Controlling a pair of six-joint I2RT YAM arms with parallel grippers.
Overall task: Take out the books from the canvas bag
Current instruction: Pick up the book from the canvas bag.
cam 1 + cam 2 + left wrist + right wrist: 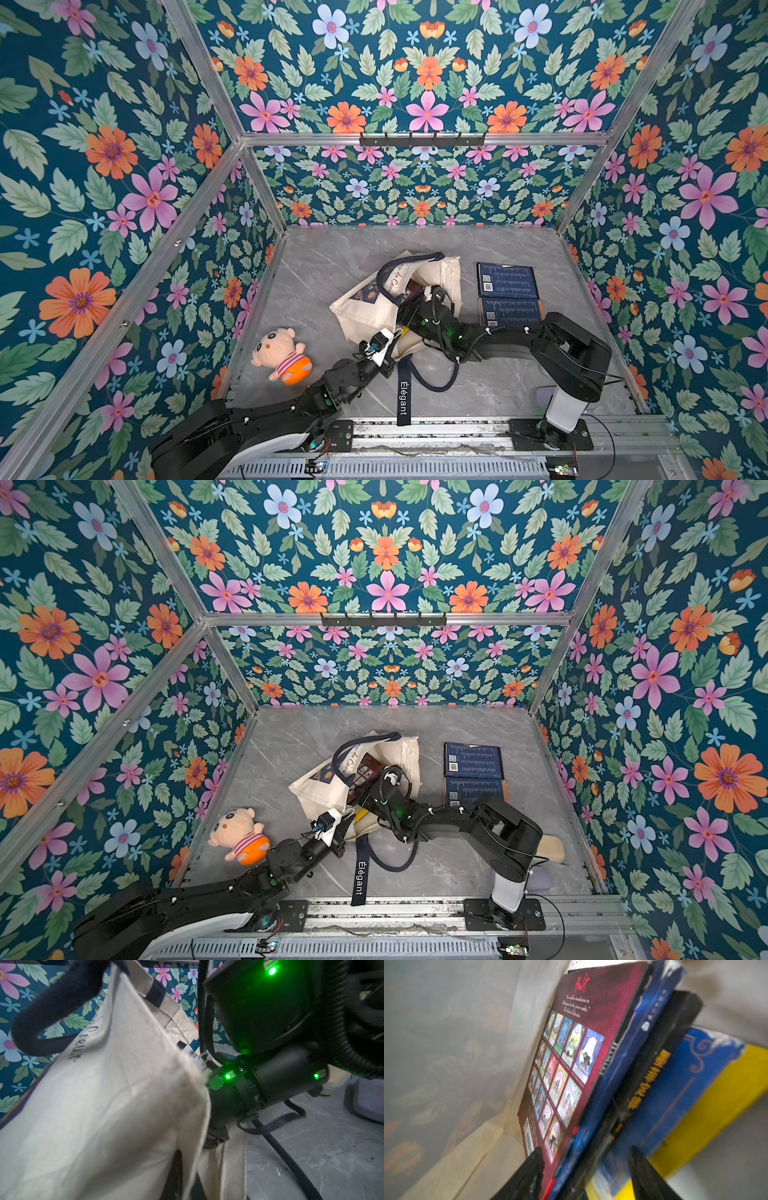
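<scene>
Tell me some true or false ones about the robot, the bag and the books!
1. Two dark blue books lie on the table outside the canvas bag. True.
2. The plush doll is inside the bag. False: it lies on the table, apart from the bag.
3. The right hand reaches into the bag, fingers either side of some books. True.
4. The bag is empty. False: a dark red book and a yellow book are inside.
</scene>
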